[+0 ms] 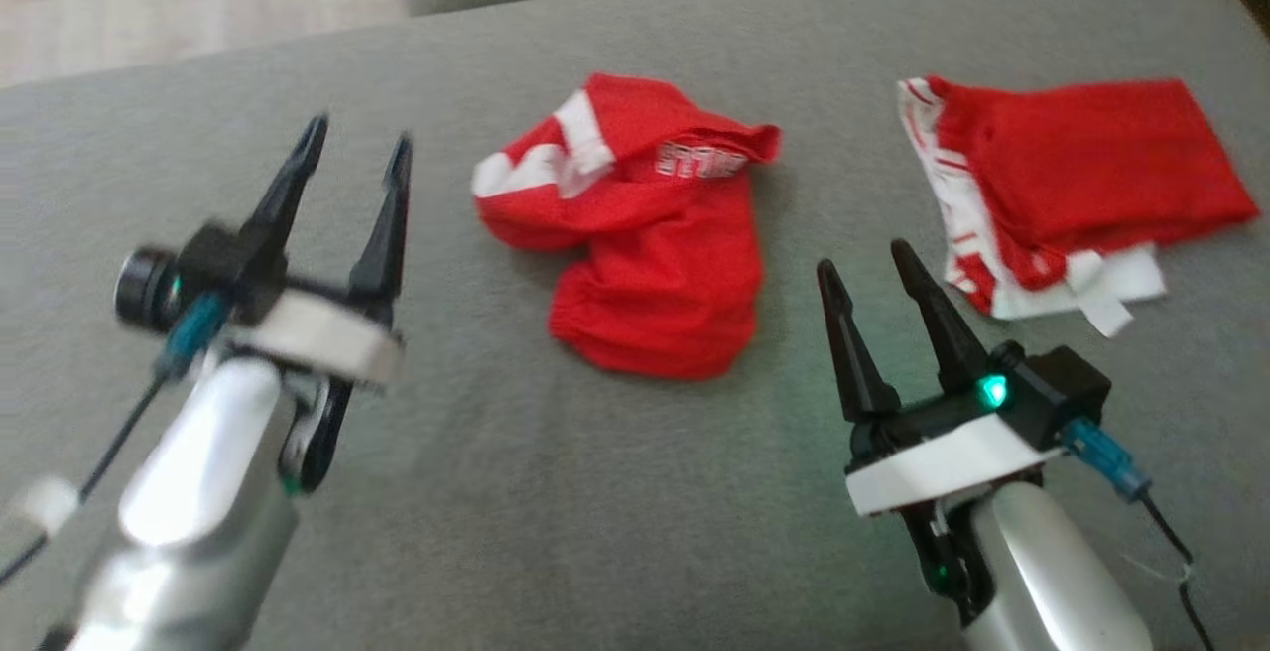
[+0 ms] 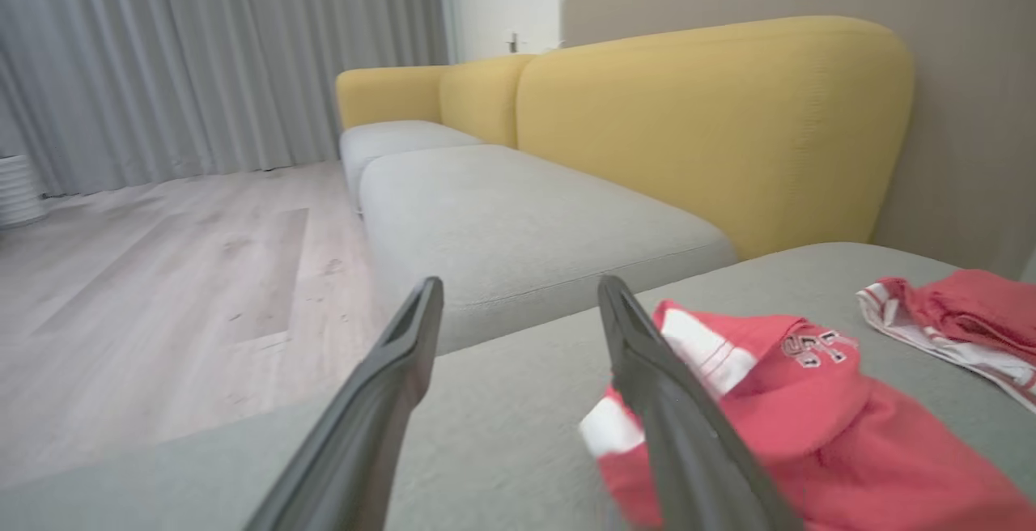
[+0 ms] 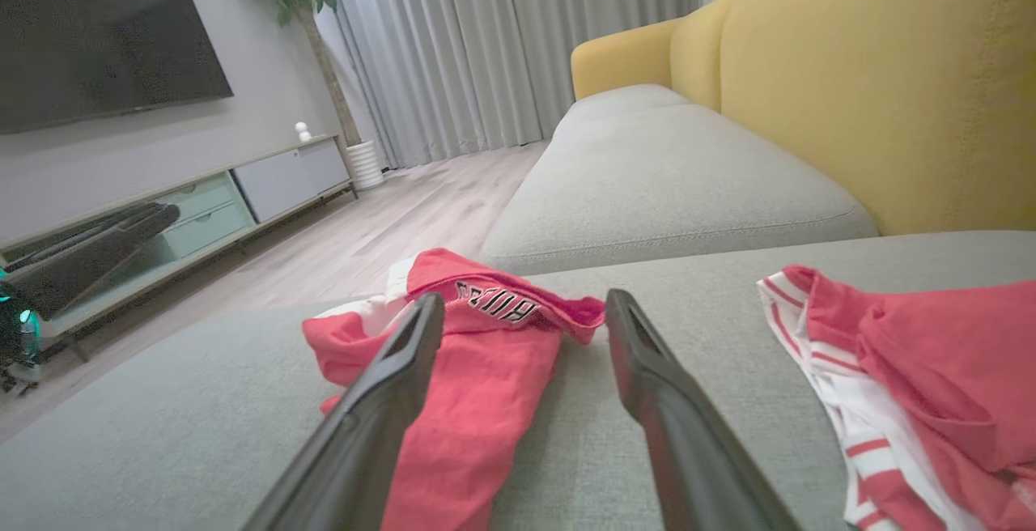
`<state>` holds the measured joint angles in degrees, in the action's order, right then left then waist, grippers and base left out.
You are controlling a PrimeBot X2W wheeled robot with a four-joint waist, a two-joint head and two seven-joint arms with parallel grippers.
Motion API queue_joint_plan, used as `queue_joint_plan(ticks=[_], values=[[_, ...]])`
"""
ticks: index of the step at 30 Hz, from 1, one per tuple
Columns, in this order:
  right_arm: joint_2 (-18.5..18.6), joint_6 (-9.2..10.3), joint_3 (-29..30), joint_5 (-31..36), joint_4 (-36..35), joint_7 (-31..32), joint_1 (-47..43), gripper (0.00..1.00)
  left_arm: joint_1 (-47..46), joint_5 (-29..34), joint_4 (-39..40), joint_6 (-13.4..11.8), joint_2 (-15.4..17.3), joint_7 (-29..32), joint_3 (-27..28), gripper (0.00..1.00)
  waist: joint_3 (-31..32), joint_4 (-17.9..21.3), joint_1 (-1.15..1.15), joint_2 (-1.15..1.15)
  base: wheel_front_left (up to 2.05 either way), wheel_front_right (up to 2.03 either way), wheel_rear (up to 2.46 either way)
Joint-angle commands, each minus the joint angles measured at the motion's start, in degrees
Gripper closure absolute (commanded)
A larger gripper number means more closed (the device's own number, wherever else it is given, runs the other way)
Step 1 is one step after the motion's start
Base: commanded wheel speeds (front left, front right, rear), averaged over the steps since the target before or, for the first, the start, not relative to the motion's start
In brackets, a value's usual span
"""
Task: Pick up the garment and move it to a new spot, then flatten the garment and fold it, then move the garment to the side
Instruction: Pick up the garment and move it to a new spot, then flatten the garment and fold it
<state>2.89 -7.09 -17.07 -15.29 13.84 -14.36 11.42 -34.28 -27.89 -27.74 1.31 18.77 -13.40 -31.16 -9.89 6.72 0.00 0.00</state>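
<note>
Between the wide, empty left claw (image 1: 359, 130) and right claw (image 1: 863, 257), the garment (image 1: 645, 244) lies crumpled, flattening and folding outstanding.

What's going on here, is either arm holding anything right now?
Nothing is held. The left gripper and the right gripper both hang open over the grey cushion, one on each side of a crumpled red garment that lies loose in the middle. It is not yet flattened or folded. A second red-and-white garment lies flatter, farther to the robot's right, apart from the first.
</note>
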Motion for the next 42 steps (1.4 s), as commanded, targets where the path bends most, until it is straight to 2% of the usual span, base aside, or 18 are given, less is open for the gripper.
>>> queue_joint_plan(ticks=[1, 5, 9, 16, 24, 33, 37, 42], values=[[0.0, -0.40, -0.7, 0.8, -1.1, -0.6, -0.3, 0.00, 1.2, -0.3, 2.9, -0.9, 2.7, -0.9, 3.1, 0.00, 1.8, -3.2, 0.00, 0.00, 0.00, 0.00, 0.00], [0.0, -0.40, 0.3, 1.4, -0.3, -0.6, -1.5, 0.00, 7.8, -1.5, 7.5, -2.2, 2.6, -1.4, 5.0, 0.00, 3.3, -6.6, 0.00, 0.00, 0.00, 0.00, 0.00], [0.0, -0.40, 1.3, 2.1, 0.4, -0.6, -2.7, 0.00, 14.3, -2.2, 11.0, -3.2, 0.9, -1.6, 5.8, 0.00, 4.4, -9.3, 0.00, 0.00, 0.00, 0.00, 0.00], [0.0, -0.40, 1.2, 2.4, 1.3, -0.6, -3.0, 0.00, 20.7, -0.9, 14.0, -3.7, -2.4, -1.6, 8.1, 0.00, 5.2, -10.1, 0.00, 0.00, 0.00, 0.00, 0.00], [0.0, -0.40, 0.6, 2.0, 1.2, -0.6, -2.4, 0.00, 20.5, 1.9, 13.2, -1.1, -4.3, -1.6, 9.3, 0.00, 4.2, -7.2, 0.00, 0.00, 0.00, 0.00, 0.00], [0.0, -0.40, 0.8, 2.3, 0.5, -0.6, -1.2, 0.00, 16.4, 2.4, 6.0, 2.4, -7.5, 0.1, 4.6, 0.00, 0.4, -1.9, 0.00, 0.00, 0.00, 0.00, 0.00], [0.0, -0.40, 0.7, 2.1, 0.0, -0.6, -0.6, 0.00, 13.4, 1.7, 2.1, 4.2, -8.6, 3.5, 2.0, 0.00, -1.8, 0.2, 0.00, 0.00, 0.00, 0.00, 0.00], [0.0, -0.40, 0.6, 1.6, -0.5, -0.6, -0.3, 0.00, 9.6, 0.5, -1.3, 5.2, -9.7, 5.0, 0.3, 0.00, -3.6, 2.3, 0.00, 0.00, 0.00, 0.00, 0.00]])
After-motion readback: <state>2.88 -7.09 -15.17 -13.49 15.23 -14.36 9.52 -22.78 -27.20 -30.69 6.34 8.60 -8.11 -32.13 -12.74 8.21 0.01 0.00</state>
